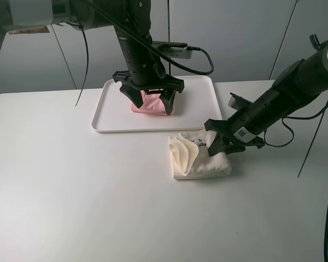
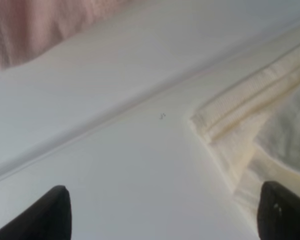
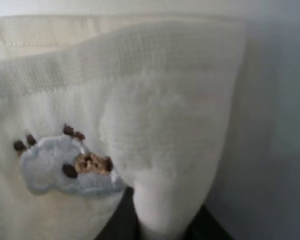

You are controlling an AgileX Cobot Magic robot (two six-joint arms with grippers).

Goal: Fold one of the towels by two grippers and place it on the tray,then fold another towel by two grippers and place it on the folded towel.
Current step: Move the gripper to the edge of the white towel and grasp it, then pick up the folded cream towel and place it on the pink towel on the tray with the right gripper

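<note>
Two arms lowered, right pincer (image 1: 216,143) pinching cream towel (image 1: 199,159), left pincer (image 1: 149,98) spread.

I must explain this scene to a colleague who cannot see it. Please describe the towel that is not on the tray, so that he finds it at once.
On the white table, look just in front of the white tray, toward its right corner. The cream-white towel lies there, folded and bunched, at the right gripper. Unlike the pink towel on the tray, it is pale and bears a small embroidered animal.
</note>
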